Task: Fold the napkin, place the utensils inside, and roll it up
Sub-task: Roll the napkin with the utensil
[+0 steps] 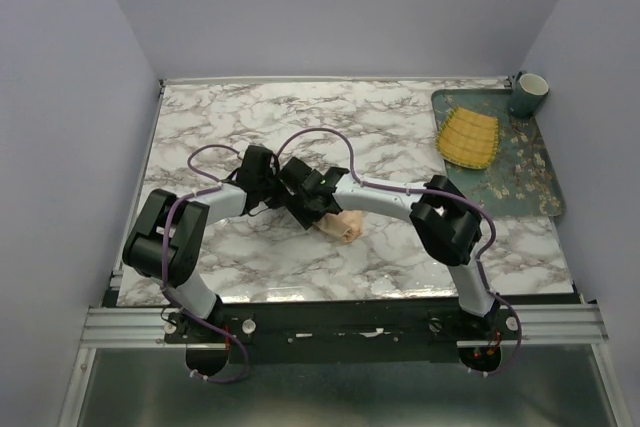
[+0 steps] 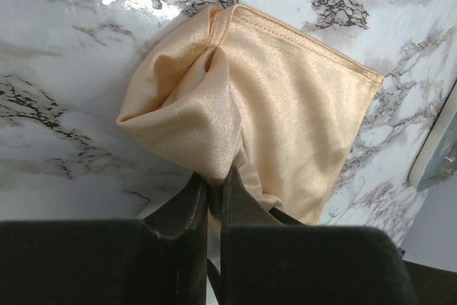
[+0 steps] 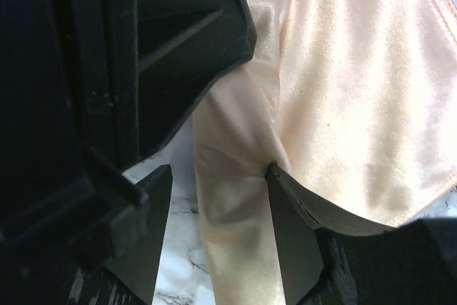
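- The peach napkin (image 2: 271, 98) lies loosely folded and bunched, mid-way across the marble tabletop (image 1: 400, 127).
- The left gripper (image 2: 214, 182) is clamped on its far-left end; the right gripper (image 3: 218, 176) has its jaws apart over the cloth.
- No utensils in sight; neatening the fold, loading and rolling likely remain.

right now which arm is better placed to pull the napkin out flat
Left, probably. The left gripper is shut on the bunched edge of the napkin, so it can pull at once. The right gripper stands open with cloth between its fingers, nothing clamped.
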